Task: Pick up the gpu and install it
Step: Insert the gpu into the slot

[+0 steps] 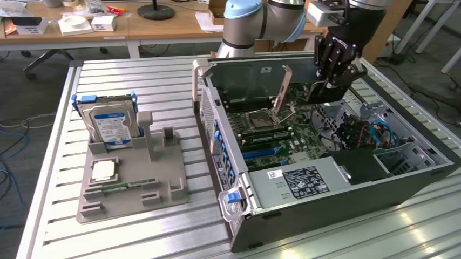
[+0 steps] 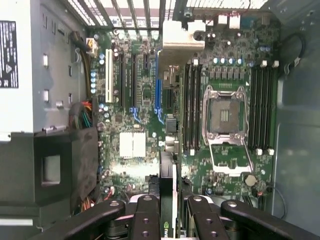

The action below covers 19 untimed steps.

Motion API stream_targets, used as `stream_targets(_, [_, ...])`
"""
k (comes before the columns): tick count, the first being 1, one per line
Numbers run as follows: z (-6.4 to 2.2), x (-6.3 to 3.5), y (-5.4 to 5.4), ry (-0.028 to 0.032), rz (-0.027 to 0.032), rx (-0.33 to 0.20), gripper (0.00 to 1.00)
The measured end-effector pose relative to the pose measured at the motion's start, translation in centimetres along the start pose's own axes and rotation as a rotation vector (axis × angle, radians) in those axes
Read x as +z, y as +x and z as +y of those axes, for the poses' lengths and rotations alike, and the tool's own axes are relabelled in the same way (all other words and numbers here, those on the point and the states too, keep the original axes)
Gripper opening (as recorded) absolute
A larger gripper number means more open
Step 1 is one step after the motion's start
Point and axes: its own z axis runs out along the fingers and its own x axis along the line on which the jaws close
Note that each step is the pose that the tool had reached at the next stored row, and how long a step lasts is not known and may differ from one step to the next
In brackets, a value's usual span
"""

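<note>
My gripper (image 1: pixel 325 86) hangs inside the open computer case (image 1: pixel 403 189), above the motherboard (image 1: pixel 277 132), and is shut on the gpu (image 1: pixel 284 91). In the exterior view the gpu is a dark card standing on edge, reaching from the fingers toward the case's rear wall. In the wrist view the gpu (image 2: pixel 168 175) shows edge-on between the black fingers (image 2: pixel 145 220), with its pale metal bracket (image 2: pixel 182 36) at the far end. It is above the motherboard's expansion slots (image 2: pixel 157 82). I cannot tell whether the card touches a slot.
A grey holder (image 1: pixel 169 183) on the slatted table, at the exterior view's left, carries a silver hard drive (image 1: pixel 108 124), a square chip (image 1: pixel 103 171) and a green memory stick (image 1: pixel 122 186). In the case are the power supply (image 1: pixel 303 181), CPU socket (image 2: pixel 225 117) and cables (image 1: pixel 364 135).
</note>
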Motion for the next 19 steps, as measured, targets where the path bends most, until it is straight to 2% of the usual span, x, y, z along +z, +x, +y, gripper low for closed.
stream_targets(11, [2.37,0.0,0.0,0.0005,0.0001,0.0,0.26])
stream_targets(19, [2.5,0.01,0.0,0.0007,0.0,0.0,0.26])
